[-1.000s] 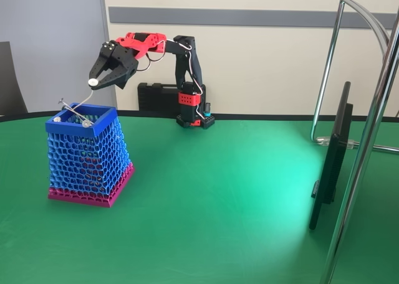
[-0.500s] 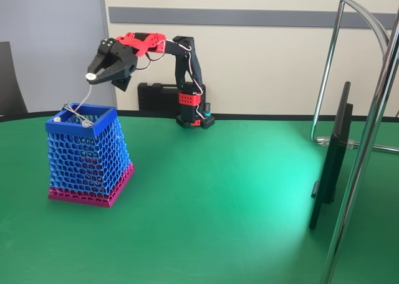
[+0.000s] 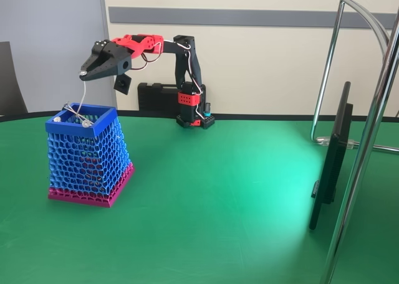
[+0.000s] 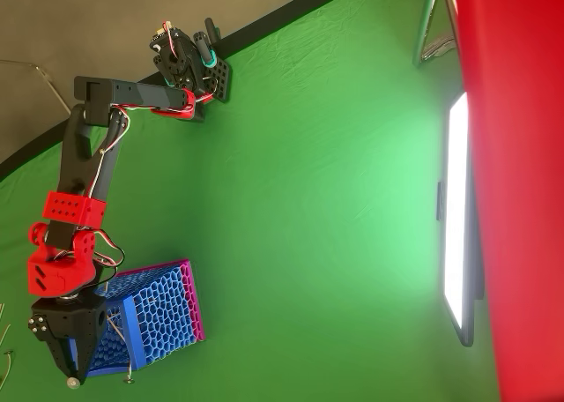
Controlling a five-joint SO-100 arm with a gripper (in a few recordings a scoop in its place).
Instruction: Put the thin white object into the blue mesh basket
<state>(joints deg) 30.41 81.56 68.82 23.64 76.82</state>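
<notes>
The blue mesh basket (image 3: 93, 159) (image 4: 163, 314), with a magenta base band, stands at the left of the green table. My red and black gripper (image 3: 83, 76) (image 4: 70, 377) hovers above the basket's far left corner, shut on the top end of the thin white object (image 3: 81, 97). The stick hangs nearly upright, its lower end at rim level inside the basket's mouth. Greyish sticks with silver ball tips (image 3: 85, 123) (image 4: 129, 380) lie across the basket's rim.
The arm's base (image 3: 195, 119) (image 4: 189, 63) sits at the table's back edge beside a black case (image 3: 156, 97). A chrome stand (image 3: 368, 141) rises at the right. Open green table (image 3: 218, 190) spreads between basket and stand.
The gripper rose and tipped more level, moving slightly left. The white stick went from slanted to nearly upright, its lower end staying at the basket's mouth.
</notes>
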